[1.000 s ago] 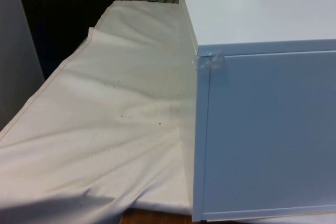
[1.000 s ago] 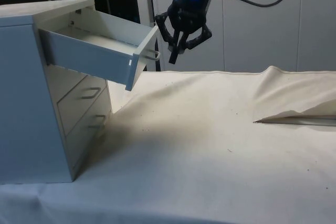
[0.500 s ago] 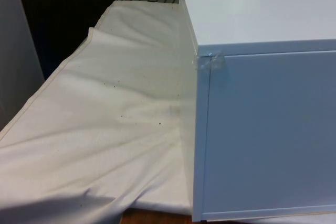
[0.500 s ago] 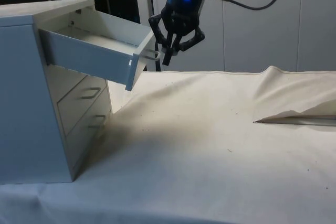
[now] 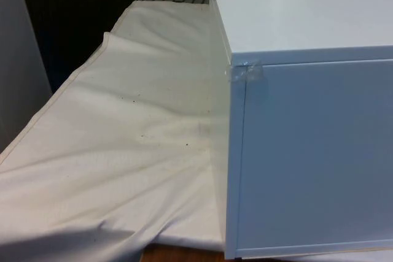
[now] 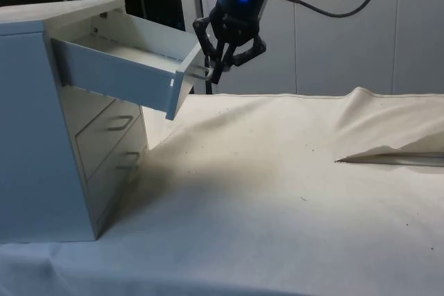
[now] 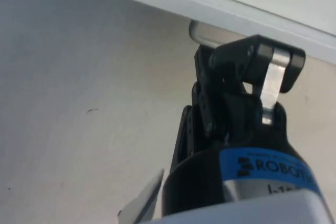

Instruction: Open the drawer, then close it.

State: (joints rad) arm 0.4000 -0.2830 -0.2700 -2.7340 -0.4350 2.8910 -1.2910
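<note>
A white chest of drawers stands at one end of the table, on the white cloth. In the front view its plain back panel faces the camera, with a patch of clear tape at the upper corner of that panel.

The top drawer is pulled well out and sags a little toward its front — the two lower drawers sit flush with the carcass. The drawer's metal handle projects from its front face.

The gripper hangs just beside the drawer front, its tips at the handle. In the wrist view the gripper is right up against the handle below the drawer's edge. The fingers are closed.

A raised fold of cloth lies toward the opposite end of the table.
</note>
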